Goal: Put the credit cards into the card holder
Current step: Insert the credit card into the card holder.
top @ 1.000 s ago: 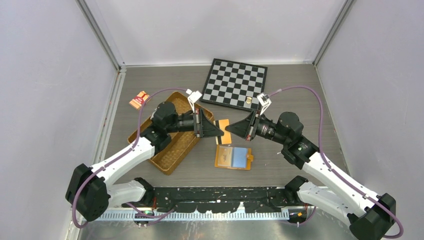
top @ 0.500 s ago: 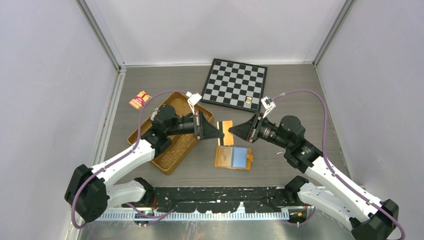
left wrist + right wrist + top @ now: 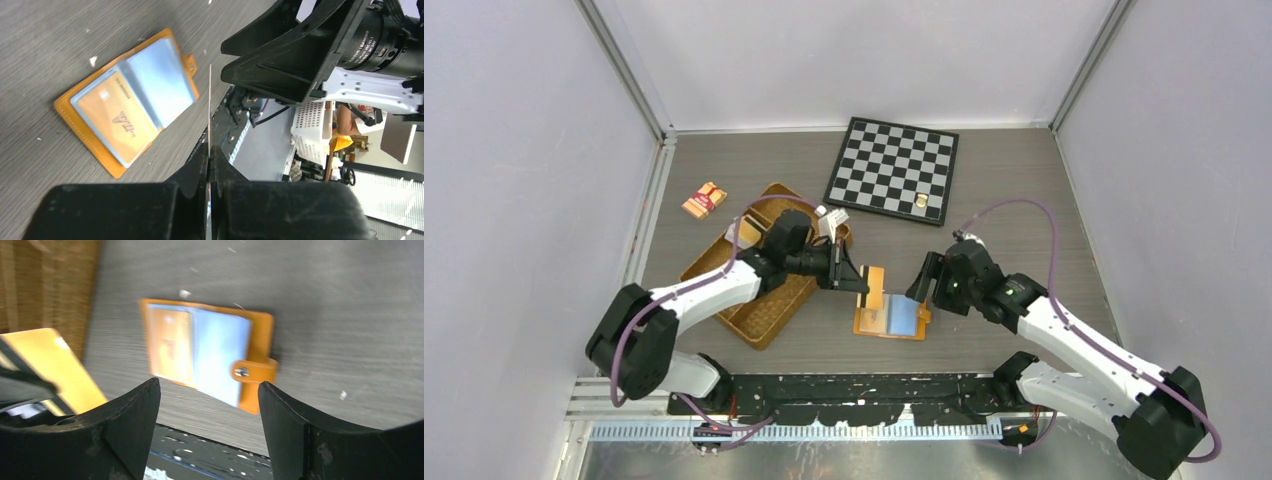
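While the left gripper (image 3: 861, 283) pinches an orange-yellow card (image 3: 876, 286) by one end, with its jaws closed flat against the plastic, the card sticks out to the right, clear of the grey table (image 3: 1014, 190). In the left wrist view the card shows only as a thin line running out from between the black fingers (image 3: 192, 167). From overhead, its near edge reaches the far left corner of the card holder (image 3: 862, 322). Whether the two touch cannot be told.

The card holder lies flat and spread open near the middle of the table, a little nearer than both grippers. Its left sleeve holds an orange card (image 3: 117, 120) and its right sleeve is light blue and empty. The snap tab (image 3: 242, 372) sticks out from the holder's right edge.

The right gripper (image 3: 921, 292) hangs over the right end of the holder, its jaws spread wide with nothing between them. The right wrist view is blurred, but it shows the holder framed between the two fingers and the held card at the left edge.

A brown woven tray (image 3: 759, 310) sits to the left, under the left arm. A chessboard (image 3: 884, 165) lies at the far side, with a small gold piece (image 3: 921, 202) on its near edge. A red-and-tan packet (image 3: 704, 199) lies far left, well apart from the rest.
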Tool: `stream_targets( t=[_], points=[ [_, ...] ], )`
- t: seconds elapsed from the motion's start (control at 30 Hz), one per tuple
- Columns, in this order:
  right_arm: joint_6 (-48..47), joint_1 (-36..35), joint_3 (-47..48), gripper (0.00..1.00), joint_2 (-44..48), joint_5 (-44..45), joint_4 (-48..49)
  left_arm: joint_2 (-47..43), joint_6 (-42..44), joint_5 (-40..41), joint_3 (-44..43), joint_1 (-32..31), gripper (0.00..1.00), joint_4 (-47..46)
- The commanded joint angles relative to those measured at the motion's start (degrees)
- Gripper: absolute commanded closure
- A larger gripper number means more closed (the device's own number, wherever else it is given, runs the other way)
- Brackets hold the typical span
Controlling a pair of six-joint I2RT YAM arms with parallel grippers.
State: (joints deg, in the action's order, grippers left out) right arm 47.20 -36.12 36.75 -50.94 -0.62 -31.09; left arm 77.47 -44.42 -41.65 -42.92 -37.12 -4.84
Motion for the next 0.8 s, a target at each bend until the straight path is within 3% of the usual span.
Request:
stream_targets(
  t=[0.0,0.17,0.4,0.77],
  points=[
    [3.8,0.2,-3.9,0.24,-2.1,2.5,-2.8,4.6,2.1,-0.1,-1.0,-1.3,1.0,1.5],
    [4.4,0.2,-6.1,0.24,-4.3,1.4,1.4,10.2,-0.8,-1.2,0.9,-2.4,1.0,-4.3],
    [4.9,0.2,-7.5,0.33,-9.9,-3.2,4.7,15.9,-2.9,-1.4,1.2,-3.5,1.0,-9.0],
    [5.4,0.2,-7.3,0.57,-18.0,-0.7,3.2,22.2,-6.3,-1.8,2.8,-3.6,1.0,-14.9]
  ],
)
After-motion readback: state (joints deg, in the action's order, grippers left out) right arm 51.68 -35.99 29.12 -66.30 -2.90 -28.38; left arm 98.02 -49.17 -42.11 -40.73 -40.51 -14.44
